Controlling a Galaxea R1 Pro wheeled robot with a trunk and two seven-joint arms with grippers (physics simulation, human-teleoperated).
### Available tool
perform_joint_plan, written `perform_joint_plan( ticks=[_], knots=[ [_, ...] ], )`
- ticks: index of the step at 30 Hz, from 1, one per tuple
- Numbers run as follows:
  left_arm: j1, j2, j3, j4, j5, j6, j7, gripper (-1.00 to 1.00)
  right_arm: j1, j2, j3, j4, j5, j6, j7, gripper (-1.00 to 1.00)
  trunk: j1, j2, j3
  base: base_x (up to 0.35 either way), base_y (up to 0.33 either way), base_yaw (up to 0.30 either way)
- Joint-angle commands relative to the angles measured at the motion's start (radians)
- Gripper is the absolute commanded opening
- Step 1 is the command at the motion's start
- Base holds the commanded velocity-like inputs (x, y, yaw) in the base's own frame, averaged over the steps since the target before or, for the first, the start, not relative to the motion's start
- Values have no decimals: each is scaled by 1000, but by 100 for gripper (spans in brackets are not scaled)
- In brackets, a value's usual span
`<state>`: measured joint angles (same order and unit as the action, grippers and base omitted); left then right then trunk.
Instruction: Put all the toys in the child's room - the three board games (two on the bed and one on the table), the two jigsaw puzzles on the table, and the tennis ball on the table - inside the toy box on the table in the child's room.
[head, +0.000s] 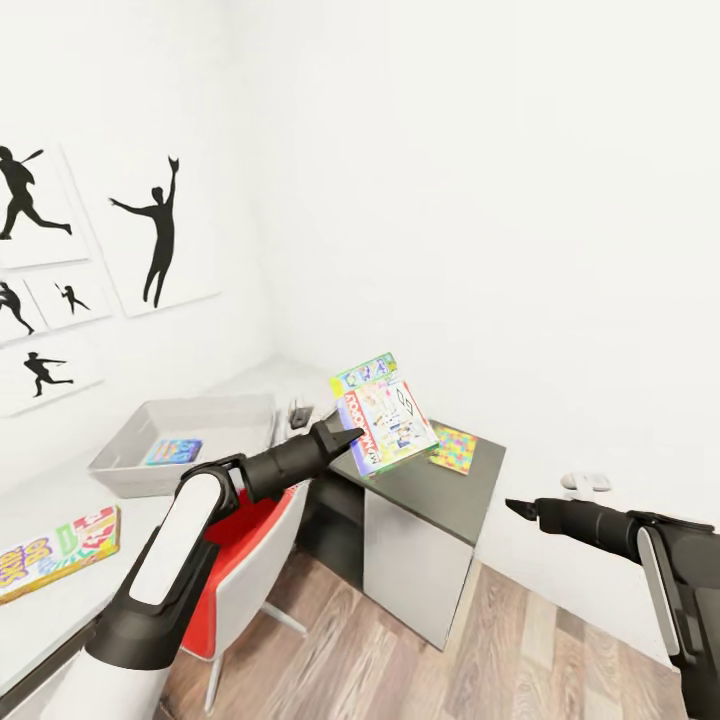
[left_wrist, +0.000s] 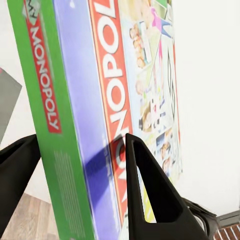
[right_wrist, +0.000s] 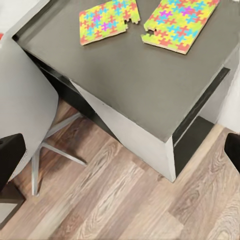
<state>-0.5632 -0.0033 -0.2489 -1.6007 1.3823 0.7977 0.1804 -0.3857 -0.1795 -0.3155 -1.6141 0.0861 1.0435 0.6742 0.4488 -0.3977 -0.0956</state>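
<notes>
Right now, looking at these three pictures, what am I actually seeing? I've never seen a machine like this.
It is a simulated two-armed robot tidying toys. The big picture comes from its head camera; the other two come from cameras near each wrist. Its left gripper pinches a green-edged Monopoly game box, held up in the air; the left wrist picture shows that box close up between the black fingers. The right gripper is empty. On the dark grey cabinet top lie two bright flat sections of jigsaw puzzle. The light grey toy box on the pale desk already holds a small blue game box. Another colourful game box lies on the desk.
</notes>
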Motion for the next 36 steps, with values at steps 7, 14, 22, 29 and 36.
perform_joint_plan(
  ticks=[7,14,22,29,36],
  knots=[
    [-1,0,0,-1,15,1,11,-100,-1,0,7,-1,9,4,10,100,1,-2,-6,340,0,297],
    [-1,0,0,-1,14,1,11,-100,-1,0,12,-1,9,4,10,100,1,-2,-10,340,0,287],
    [-1,0,0,0,14,1,13,-100,0,0,13,-1,9,4,13,100,1,-2,-15,340,0,189],
    [-1,0,0,1,13,1,14,-100,3,0,12,-1,9,1,13,100,1,-2,-16,340,0,53],
    [-1,0,-1,0,12,1,14,-100,5,0,12,-1,9,-20,12,100,1,-2,-16,340,0,16]
  ],
)
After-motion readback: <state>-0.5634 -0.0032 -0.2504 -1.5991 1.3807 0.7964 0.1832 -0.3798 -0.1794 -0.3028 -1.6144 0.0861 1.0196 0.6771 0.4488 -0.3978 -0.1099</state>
